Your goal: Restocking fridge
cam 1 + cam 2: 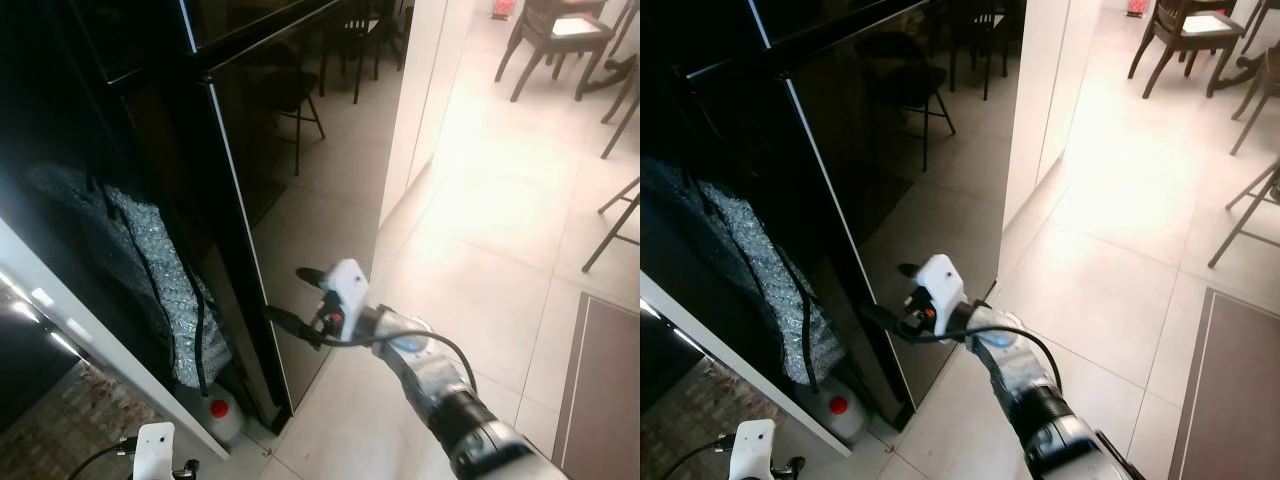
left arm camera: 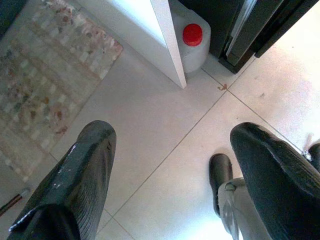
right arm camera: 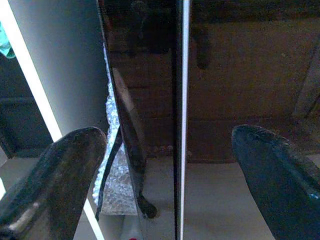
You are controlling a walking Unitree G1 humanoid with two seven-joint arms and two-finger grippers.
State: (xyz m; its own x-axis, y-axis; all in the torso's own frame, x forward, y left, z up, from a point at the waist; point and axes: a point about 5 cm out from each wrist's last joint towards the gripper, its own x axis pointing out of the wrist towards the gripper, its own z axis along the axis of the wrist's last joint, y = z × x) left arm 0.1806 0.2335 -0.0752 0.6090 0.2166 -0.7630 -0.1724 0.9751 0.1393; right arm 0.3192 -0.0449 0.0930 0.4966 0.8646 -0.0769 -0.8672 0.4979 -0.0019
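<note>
The tall black glossy fridge (image 1: 300, 150) stands to my left with its doors closed, and the floor and chairs are mirrored in it. My right gripper (image 1: 293, 298) is open and reaches out to the vertical edge of the lower door (image 3: 181, 100), one finger on each side of that edge. Nothing is held in it. My left gripper (image 2: 170, 170) hangs low and open, pointing down at the tiled floor.
A silver padded bag (image 1: 160, 280) leans between the fridge and a white panel (image 1: 70, 330). A white jug with a red cap (image 2: 192, 40) sits at the fridge's foot. There is a patterned rug (image 2: 45, 85), a white pillar (image 1: 420, 100), chairs (image 1: 560, 40) and a grey mat (image 1: 605, 390).
</note>
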